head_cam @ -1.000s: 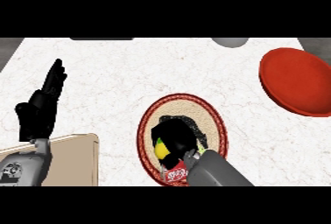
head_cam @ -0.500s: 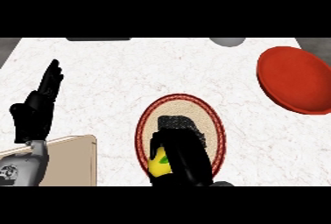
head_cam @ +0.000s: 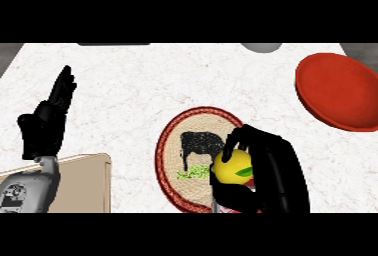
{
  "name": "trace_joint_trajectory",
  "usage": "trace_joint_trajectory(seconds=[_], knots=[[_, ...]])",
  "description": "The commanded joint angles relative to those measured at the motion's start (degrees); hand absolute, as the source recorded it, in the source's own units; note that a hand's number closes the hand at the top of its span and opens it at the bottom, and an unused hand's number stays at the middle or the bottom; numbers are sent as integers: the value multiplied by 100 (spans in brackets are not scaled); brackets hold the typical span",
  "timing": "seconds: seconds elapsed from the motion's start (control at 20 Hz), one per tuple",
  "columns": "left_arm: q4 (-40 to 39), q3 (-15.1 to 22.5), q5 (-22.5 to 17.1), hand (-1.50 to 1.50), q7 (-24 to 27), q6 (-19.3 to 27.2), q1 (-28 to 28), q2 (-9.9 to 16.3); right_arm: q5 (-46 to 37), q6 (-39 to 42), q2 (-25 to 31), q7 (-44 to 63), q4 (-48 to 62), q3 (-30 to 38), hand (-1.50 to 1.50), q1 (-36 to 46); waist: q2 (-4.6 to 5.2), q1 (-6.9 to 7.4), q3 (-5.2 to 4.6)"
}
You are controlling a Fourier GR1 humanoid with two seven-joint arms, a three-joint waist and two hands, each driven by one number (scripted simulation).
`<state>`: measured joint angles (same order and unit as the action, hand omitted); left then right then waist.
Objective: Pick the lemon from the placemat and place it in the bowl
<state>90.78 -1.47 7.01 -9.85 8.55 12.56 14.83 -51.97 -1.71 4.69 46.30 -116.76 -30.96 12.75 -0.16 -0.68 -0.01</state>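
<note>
Over the placemat: right hand (head_cam: 269,172) has its fingers wrapped round the lemon (head_cam: 232,167)
lemon: yellow, green leaf mark, sitting in that hand above the placemat's (head_cam: 171,150) right edge
bowl (head_cam: 338,91): red, well off at the upper right
left hand (head_cam: 46,125): fingers straight, resting at the left edge

Your right hand (head_cam: 269,172) now curled round the lemon (head_cam: 234,167), more of its yellow showing than half a second ago, hand shifted toward the placemat's (head_cam: 168,150) right rim, placemat's dark print uncovered again
</note>
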Motion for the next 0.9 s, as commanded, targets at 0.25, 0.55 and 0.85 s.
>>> trace_joint_trajectory(seconds=[0.25, 0.55, 0.85], knots=[[-163, -44, 62, 0, 83, -21, 188, -94, 1325, -387, 743, -1349, 348, 2471, 150, -25, 31, 55, 7], [-220, -67, 172, 0, 52, 56, 261, -164, 2037, -580, 1212, -2347, 1605, 3834, 150, 529, 40, 63, 6], [391, 85, 155, 0, -67, -116, -214, -164, 2072, -1040, 1795, -3757, 3606, 4595, 150, 1099, 42, 186, 9]])
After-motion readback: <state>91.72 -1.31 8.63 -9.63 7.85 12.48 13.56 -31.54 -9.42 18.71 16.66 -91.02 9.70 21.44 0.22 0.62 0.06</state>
